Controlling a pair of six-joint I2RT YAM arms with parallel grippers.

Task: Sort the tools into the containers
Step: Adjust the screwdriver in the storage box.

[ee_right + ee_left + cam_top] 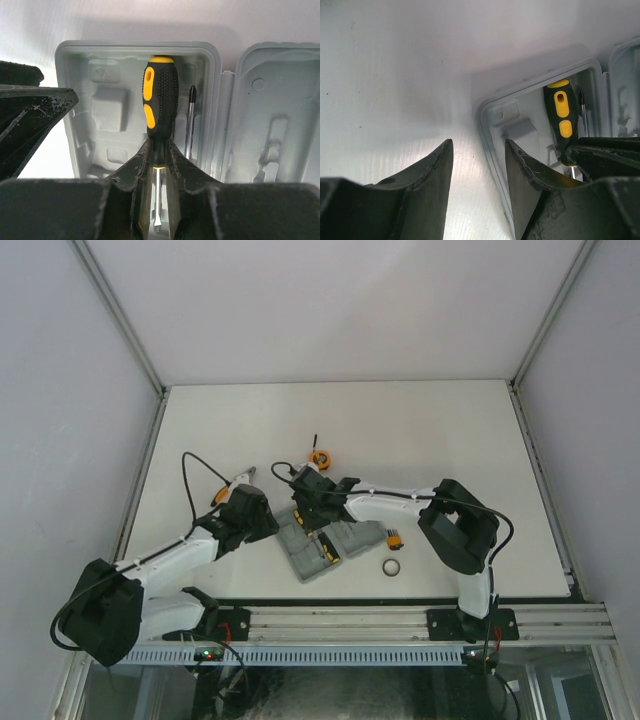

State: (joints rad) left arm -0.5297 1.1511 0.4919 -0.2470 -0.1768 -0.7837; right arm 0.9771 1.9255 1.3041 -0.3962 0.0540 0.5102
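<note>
My right gripper [160, 150] clamps the screwdriver [160, 100] inside the tool case [70, 55]; I judge seating it, then letting go, comes next.

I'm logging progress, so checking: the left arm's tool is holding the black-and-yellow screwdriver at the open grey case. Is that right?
No. The right arm's tool is holding the black-and-yellow screwdriver at the open grey case. The left arm's tool stands open and empty beside the case. The right wrist view shows the grip.

screwdriver [160, 102]: handle is coloured black, stippled, with yellow patches
case [107, 110]: pale grey
desk [430, 440]: white
tape measure [320, 457]: orange
</note>
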